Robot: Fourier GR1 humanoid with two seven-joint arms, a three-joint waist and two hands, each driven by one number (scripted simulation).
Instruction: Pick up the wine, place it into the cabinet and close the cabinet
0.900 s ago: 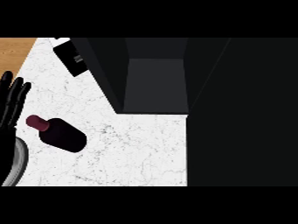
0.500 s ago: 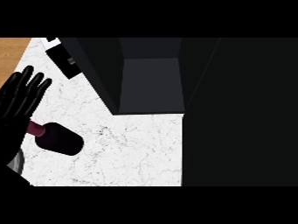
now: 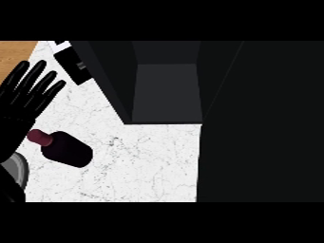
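Observation:
The dark red wine bottle (image 3: 64, 148) stands upright on the white marble counter (image 3: 136, 166). My left hand (image 3: 23, 97) is open with fingers spread straight, just above and left of the bottle's neck, not touching it. The dark cabinet (image 3: 166, 92) stands open at the back centre, its grey inside showing. My right hand does not show.
A wooden surface (image 3: 6, 57) lies at the top left. A small black-and-white object (image 3: 74, 64) sits beside the cabinet's left wall. A large dark panel (image 3: 270, 123), perhaps the cabinet door, fills the right side.
My left hand has moved up and to the right over the counter, fingers staying spread. The bottle has not moved.

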